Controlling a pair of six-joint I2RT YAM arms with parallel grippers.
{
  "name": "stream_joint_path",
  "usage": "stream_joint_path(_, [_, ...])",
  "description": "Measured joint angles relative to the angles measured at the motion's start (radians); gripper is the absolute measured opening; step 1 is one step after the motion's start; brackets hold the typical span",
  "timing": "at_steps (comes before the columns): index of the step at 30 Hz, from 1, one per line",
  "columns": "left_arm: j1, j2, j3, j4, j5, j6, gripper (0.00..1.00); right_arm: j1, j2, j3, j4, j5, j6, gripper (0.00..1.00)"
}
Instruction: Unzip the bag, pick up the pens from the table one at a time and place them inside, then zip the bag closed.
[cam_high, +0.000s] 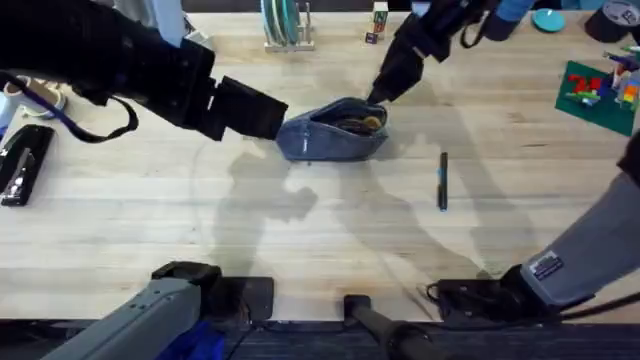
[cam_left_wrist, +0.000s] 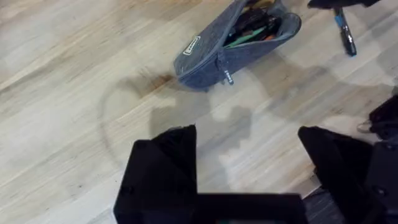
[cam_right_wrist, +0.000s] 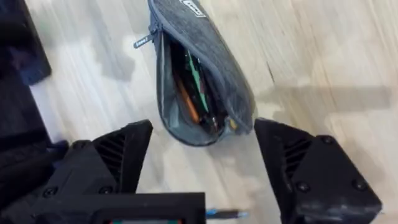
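Bag lies unzipped on the table, its mouth gaping, with several pens already inside, green and orange among the dark ones. Its small zipper pull hangs at the closed end. The right gripper hovers just above the open end of the pouch, its black fingers spread wide apart and holding nothing, the opening sitting between them in the wrist view. The left gripper hovers high above the table, off to the side of the pouch's closed end, its fingers also parted and empty, not touching the fabric as far as I can tell. One dark pen lies loose on the wood, well apart from both grippers, on the right gripper's side of the pouch.
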Motion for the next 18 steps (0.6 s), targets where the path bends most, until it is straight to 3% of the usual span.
stream_joint_path(18, [0.000, 0.000, 0.000, 0.000, -0.003, 0.000, 0.995, -0.087, -0.192, 0.000, -0.049, 0.015, 0.224, 0.996])
